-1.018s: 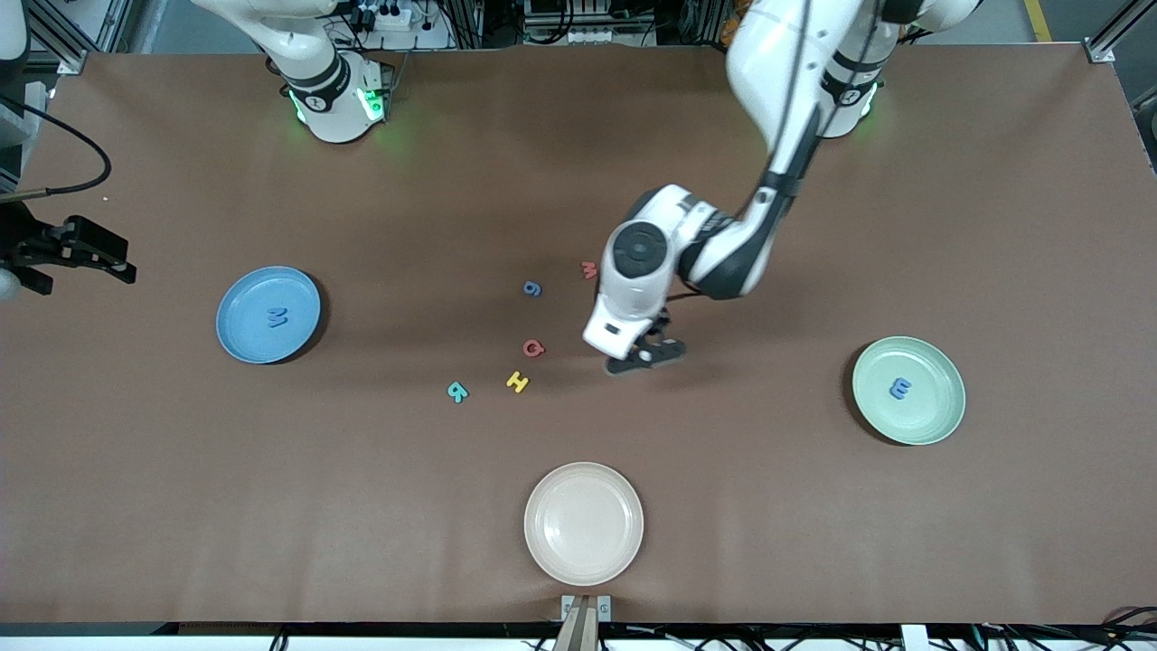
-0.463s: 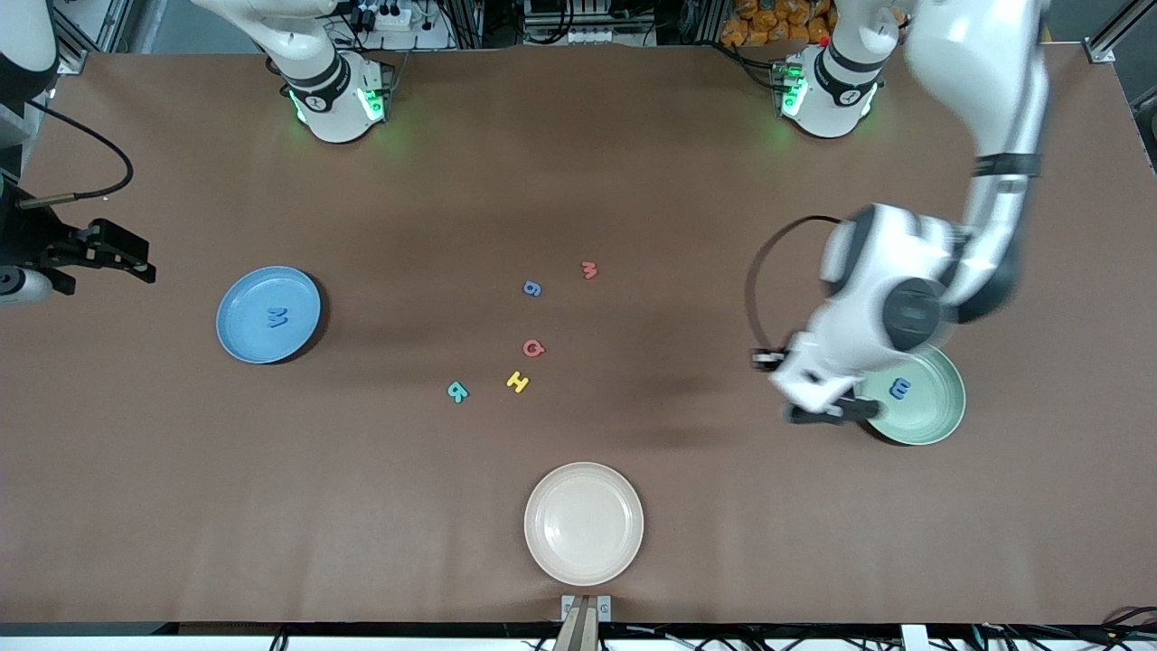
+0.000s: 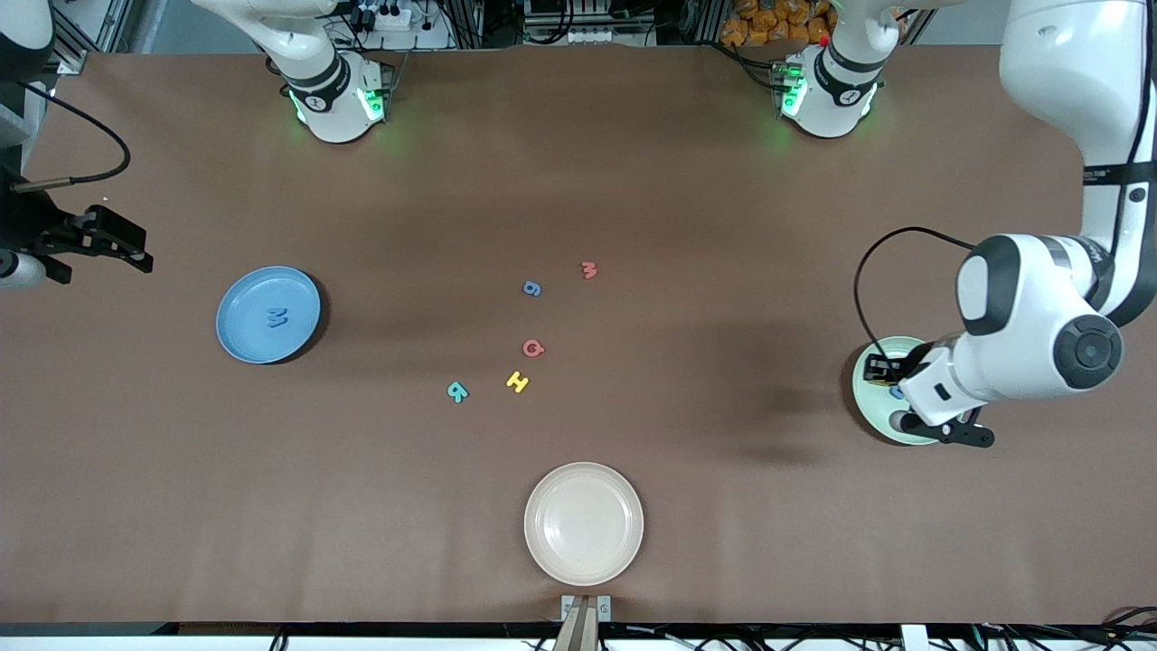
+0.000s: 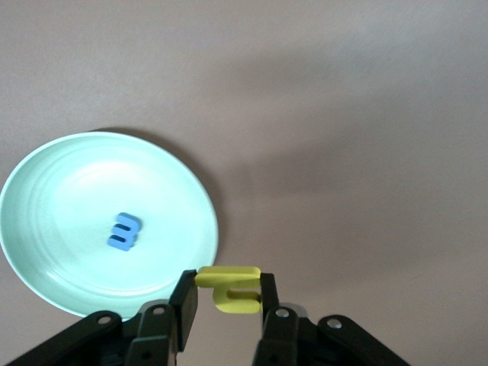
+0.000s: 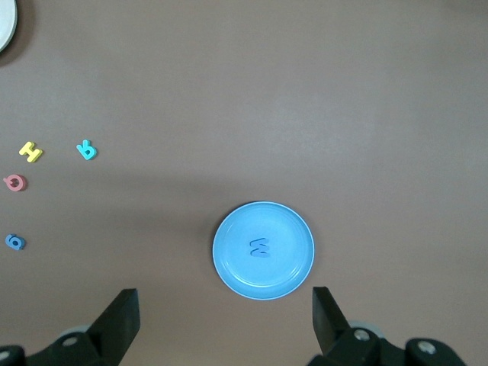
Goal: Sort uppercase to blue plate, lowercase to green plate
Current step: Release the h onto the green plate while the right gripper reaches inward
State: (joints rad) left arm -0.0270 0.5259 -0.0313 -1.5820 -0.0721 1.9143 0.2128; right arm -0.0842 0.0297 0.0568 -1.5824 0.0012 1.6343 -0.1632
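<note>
My left gripper (image 3: 945, 431) is shut on the small yellow hooked letter (image 4: 229, 288) and holds it over the rim of the green plate (image 3: 870, 407), which also shows in the left wrist view (image 4: 53, 191). The blue e-like letter (image 4: 124, 232) lies in that plate. The blue plate (image 3: 244, 339) holds the blue M (image 3: 277, 316). The red w (image 3: 589, 269), blue g (image 3: 532, 288), red Q (image 3: 533, 348), yellow H (image 3: 517, 382) and teal R (image 3: 457, 391) lie mid-table. My right gripper (image 3: 126, 249) is open and empty, up over the right arm's end of the table.
A beige plate (image 3: 584, 523) sits near the table's front edge, nearer the camera than the loose letters. The right wrist view shows the blue plate (image 5: 290, 267) with the M (image 5: 260, 246), and the H (image 5: 30, 151), R (image 5: 87, 149), Q (image 5: 14, 182) and g (image 5: 14, 242).
My left arm has swung from mid-table, beside the Q, to the green plate with the yellow hooked letter in its gripper. The right gripper has barely shifted.
</note>
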